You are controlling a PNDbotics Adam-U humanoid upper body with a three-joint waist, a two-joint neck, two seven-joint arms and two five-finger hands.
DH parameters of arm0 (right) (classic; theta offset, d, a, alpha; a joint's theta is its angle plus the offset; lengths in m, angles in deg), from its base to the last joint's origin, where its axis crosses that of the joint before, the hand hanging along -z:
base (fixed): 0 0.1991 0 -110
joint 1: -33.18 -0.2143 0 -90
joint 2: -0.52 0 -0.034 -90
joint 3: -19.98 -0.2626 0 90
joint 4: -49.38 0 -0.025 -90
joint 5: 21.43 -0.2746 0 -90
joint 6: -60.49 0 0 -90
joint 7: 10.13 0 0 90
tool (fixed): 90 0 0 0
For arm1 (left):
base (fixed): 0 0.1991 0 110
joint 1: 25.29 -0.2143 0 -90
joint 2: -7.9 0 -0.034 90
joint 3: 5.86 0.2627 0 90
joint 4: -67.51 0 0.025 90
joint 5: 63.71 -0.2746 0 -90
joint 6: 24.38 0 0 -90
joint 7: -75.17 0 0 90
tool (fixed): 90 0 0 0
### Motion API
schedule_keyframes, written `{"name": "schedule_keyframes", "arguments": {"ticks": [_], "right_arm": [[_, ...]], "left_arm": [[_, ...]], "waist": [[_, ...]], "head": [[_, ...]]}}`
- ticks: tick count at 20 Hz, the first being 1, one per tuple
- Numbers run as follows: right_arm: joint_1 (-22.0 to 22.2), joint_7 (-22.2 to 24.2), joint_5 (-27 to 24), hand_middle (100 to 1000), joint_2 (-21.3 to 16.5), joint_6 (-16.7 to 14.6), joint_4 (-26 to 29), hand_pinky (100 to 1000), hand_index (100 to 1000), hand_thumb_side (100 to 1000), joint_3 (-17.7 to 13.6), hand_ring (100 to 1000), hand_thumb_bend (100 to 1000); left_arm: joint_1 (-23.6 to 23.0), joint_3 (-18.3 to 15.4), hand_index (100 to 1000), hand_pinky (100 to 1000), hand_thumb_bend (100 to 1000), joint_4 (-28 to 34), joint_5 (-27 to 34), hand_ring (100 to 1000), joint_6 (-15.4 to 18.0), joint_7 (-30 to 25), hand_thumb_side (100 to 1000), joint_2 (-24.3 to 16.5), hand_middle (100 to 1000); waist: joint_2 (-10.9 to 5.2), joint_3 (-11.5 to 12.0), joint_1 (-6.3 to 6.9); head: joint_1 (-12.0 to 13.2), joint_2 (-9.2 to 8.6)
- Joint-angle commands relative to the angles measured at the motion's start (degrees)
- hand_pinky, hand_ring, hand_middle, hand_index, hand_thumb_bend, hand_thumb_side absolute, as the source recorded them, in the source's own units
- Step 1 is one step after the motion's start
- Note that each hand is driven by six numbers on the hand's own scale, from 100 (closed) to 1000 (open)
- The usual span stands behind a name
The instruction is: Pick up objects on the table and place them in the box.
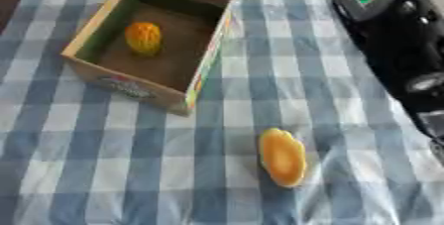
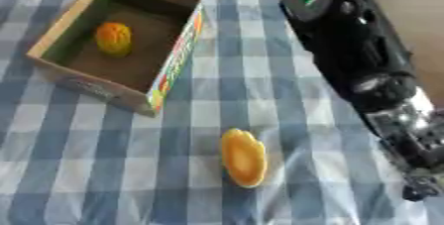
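Fruit (image 1: 283,157) lay outside the box (image 1: 97,28) (one already inside), awaiting the right arm (image 2: 364,65), whose hand's state I could not tell.

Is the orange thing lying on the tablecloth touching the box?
Apart. In the left eye view, a stretch of checked tablecloth lies between the orange thing and the box.

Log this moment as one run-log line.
box: holds one orange object | table: yellow-orange object loose, near side of box | right arm: over table's right, hand unseen | left hand: not in view
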Motion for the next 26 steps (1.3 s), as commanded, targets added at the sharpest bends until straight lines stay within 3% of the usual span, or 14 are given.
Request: {"name": "schedule_keyframes", "arguments": {"ticks": [1, 6, 12, 16, 26], "right_arm": [[4.5, 0.5, -4.6, 803, -7.9, 2.7, 10.5, 869, 914, 298, -1.2, 953, 257], [18.6, -0.7, -7.5, 803, -15.8, 4.3, 19.5, 870, 914, 369, -4.6, 962, 205], [28.1, -3.1, -6.8, 812, -22.3, -1.7, 20.1, 879, 925, 379, -5.9, 969, 240], [30.9, -3.1, -6.7, 813, -24.7, -4.4, 20.1, 879, 922, 394, -4.4, 975, 222], [32.8, 1.8, -6.5, 819, -23.2, -5.9, 20.1, 883, 920, 369, 0.0, 990, 199]], "left_arm": [[0.1, -0.7, 812, 775, 251, 1.0, -0.4, 742, -0.1, 0.4, 470, -1.2, 670], [-0.6, -0.9, 812, 774, 248, 1.0, -0.6, 742, -0.4, 0.6, 474, -1.3, 670], [-1.2, -1.0, 812, 775, 246, 1.0, -0.9, 742, -0.5, 0.7, 475, -1.5, 670], [-1.4, -1.0, 812, 774, 245, 1.0, -1.0, 742, -0.6, 0.7, 478, -1.5, 670], [-1.3, -0.6, 811, 775, 243, 1.0, -0.6, 743, -0.6, 0.4, 481, -1.4, 670]], "waist": [[-1.42, -0.3, 0.31], [-1.47, -1.2, 0.59], [-1.69, -1.8, 0.66], [-1.90, -2.0, 0.40], [-1.91, -1.6, 0.30]], "head": [[0.9, 0.27], [2.3, 0.85], [3.4, 1.31], [3.6, 1.60], [3.2, 1.67]]}}
